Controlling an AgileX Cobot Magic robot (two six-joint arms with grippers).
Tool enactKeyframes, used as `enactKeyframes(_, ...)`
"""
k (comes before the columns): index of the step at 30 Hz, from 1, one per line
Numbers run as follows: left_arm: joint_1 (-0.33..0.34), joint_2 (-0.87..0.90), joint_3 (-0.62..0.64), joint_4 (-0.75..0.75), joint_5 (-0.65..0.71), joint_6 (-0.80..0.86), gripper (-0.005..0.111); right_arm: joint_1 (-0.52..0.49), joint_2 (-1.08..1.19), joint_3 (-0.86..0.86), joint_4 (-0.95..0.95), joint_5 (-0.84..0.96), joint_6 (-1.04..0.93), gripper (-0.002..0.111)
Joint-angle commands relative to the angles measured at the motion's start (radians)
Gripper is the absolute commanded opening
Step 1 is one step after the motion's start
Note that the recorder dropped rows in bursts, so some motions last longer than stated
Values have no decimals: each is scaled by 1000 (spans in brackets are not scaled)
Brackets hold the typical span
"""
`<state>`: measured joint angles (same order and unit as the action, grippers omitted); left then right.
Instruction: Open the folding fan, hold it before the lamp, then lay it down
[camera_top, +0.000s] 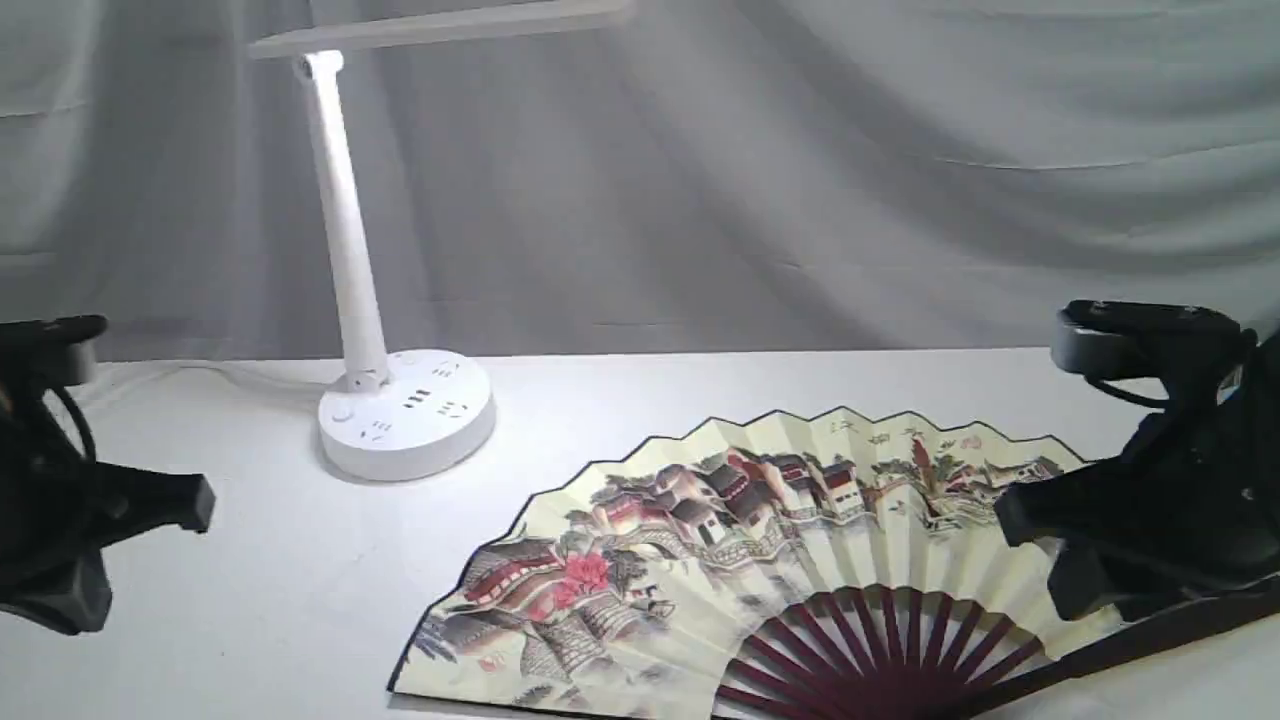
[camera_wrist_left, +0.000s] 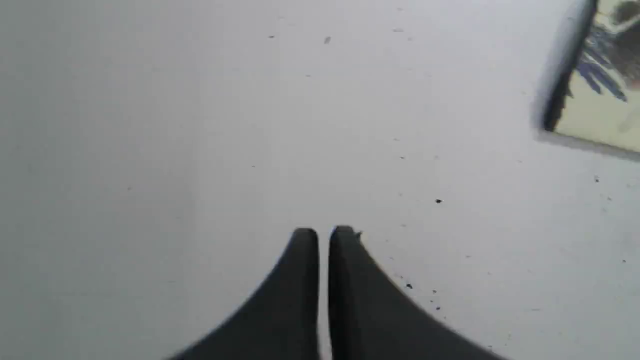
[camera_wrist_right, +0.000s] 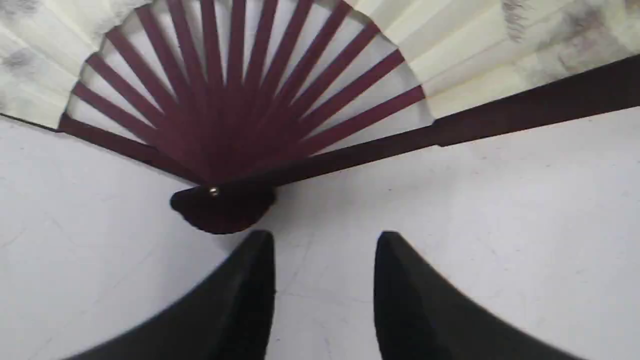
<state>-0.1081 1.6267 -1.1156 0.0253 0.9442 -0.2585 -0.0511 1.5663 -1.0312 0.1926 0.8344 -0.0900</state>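
The folding fan lies spread open and flat on the white table, painted side up, its maroon ribs meeting at the pivot. The white lamp stands at the back left, its stem rising to a lit bar head. My right gripper hovers open just beside the pivot, holding nothing; in the exterior view the right arm covers the fan's right end. My left gripper is shut and empty over bare table, with the fan's left corner off to one side.
A grey cloth backdrop hangs behind the table. The lamp's cord runs along the back left. The left arm sits at the left edge of the exterior view, away from the fan.
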Motion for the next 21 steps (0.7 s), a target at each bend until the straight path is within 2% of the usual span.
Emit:
enactKeyframes(1,62,-4,-7,-4,11,9,0,-52,-10,-7,-45,-24,29,25)
enactKeyframes(7,121,-4,-7,84,47,9,0,-155,-10,-7,-163,10,27,0)
enactKeyframes(10,121,-4,-7,135,47,9,0,-191,-10,-7,-200,20,27,0)
enactKeyframes(13,121,-6,-7,111,54,21,0,-200,-10,-7,-200,20,20,0)
enactKeyframes(17,121,-12,-7,10,57,185,0,-182,-10,-7,-198,18,8,0)
enactKeyframes(21,121,-23,-7,-81,43,271,0,-179,-17,-7,-165,18,-22,0)
